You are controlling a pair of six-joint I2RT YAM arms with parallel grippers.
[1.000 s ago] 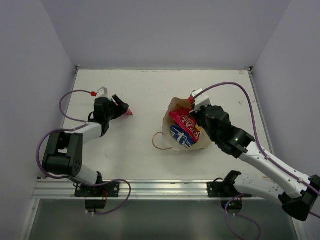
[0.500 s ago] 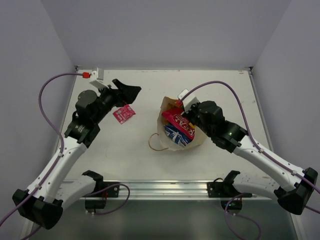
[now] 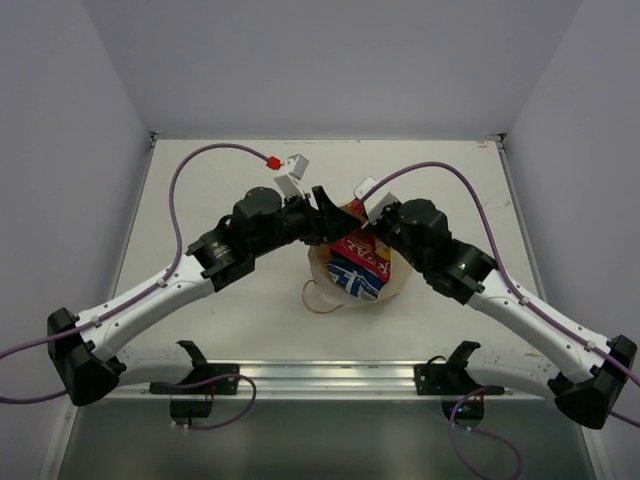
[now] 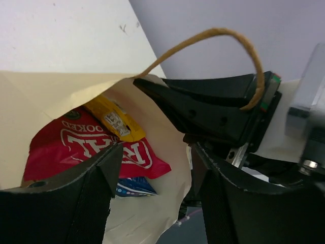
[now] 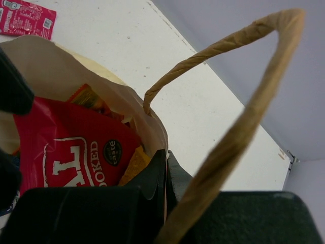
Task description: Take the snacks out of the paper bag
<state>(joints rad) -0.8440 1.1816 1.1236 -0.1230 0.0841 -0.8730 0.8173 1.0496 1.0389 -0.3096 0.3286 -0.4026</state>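
The paper bag [image 3: 392, 290] lies mid-table with its mouth facing up. My right gripper [image 3: 373, 222] is shut on the bag's rim [image 5: 163, 140], its handle [image 5: 228, 137] looping over the fingers. Inside show the magenta pouch [image 3: 362, 250], the blue Doritos bag [image 3: 350, 280] and the small yellow bar [image 4: 112, 120]. My left gripper [image 3: 324, 212] is open and empty at the bag's mouth; its fingers [image 4: 104, 170] frame the magenta pouch [image 4: 86, 145] and blue bag [image 4: 133, 186]. The small pink packet [image 5: 25, 18] lies flat on the table outside the bag.
The bag's second cord handle [image 3: 318, 297] lies on the table at the bag's near left. The white table [image 3: 200, 180] is walled at the back and both sides. My two arms meet closely over the bag's mouth.
My left arm has left the pink packet on the table and swung right to the bag's mouth, gripper open. My right gripper has stayed shut on the bag's rim.
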